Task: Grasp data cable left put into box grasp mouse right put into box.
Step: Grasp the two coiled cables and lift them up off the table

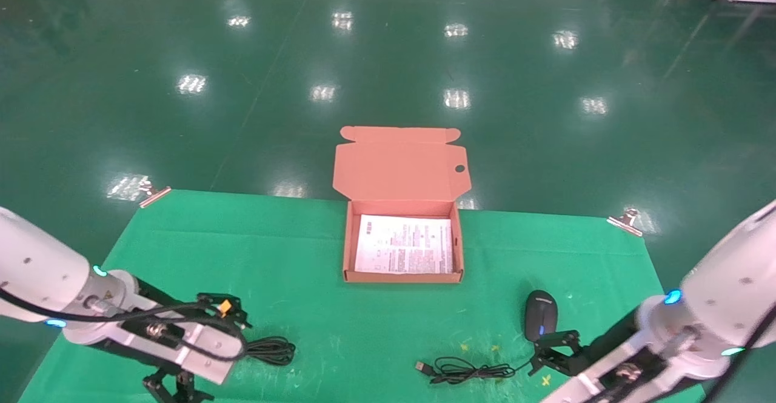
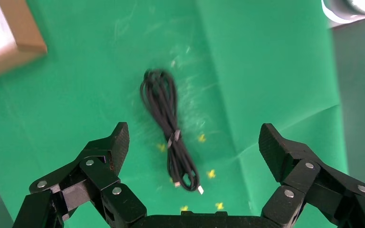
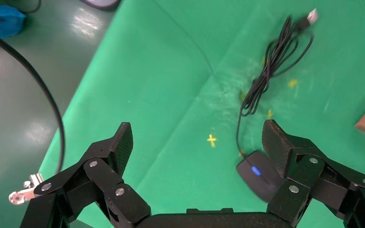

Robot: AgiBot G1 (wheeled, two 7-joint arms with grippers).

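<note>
The box (image 1: 347, 251) stands open at the middle of the green table, lid folded back, a white printed sheet inside. The data cable (image 1: 271, 349) lies in a flat bundle at the front left. My left gripper (image 1: 225, 354) is open just left of it, above the cloth; in the left wrist view the cable (image 2: 168, 128) lies between and ahead of the open gripper (image 2: 194, 137). The mouse (image 1: 541, 314) sits at the front right. My right gripper (image 1: 548, 360) is open beside it. In the right wrist view the mouse (image 3: 259, 175) lies by one finger of the gripper (image 3: 197, 137).
The mouse's cord (image 1: 467, 369) with its USB plug lies coiled near the front edge, also in the right wrist view (image 3: 271, 61). Metal clips (image 1: 624, 221) hold the cloth at the back corners. Green floor lies beyond the table. A box corner (image 2: 24, 40) shows in the left wrist view.
</note>
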